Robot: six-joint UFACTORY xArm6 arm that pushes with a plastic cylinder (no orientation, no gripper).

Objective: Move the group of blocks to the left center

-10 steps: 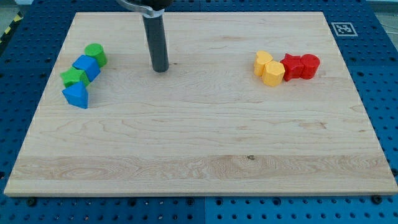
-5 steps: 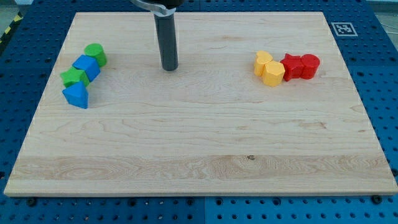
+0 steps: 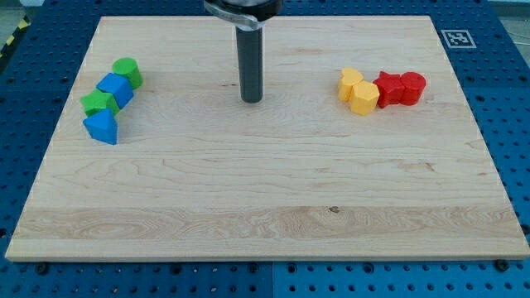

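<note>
My tip rests on the wooden board, a little above the middle, between the two groups of blocks and touching none. At the view's left lie a green cylinder, a blue cube, a green block and a blue triangular block, packed in a slanted line. At the view's right lie two yellow blocks, a red block and a red cylinder, touching in a row.
A black-and-white marker tag sits at the board's top right corner. A blue perforated table surrounds the board.
My tip has slid to the view's right and slightly down, from nearer the left group towards the middle. No block has moved.
</note>
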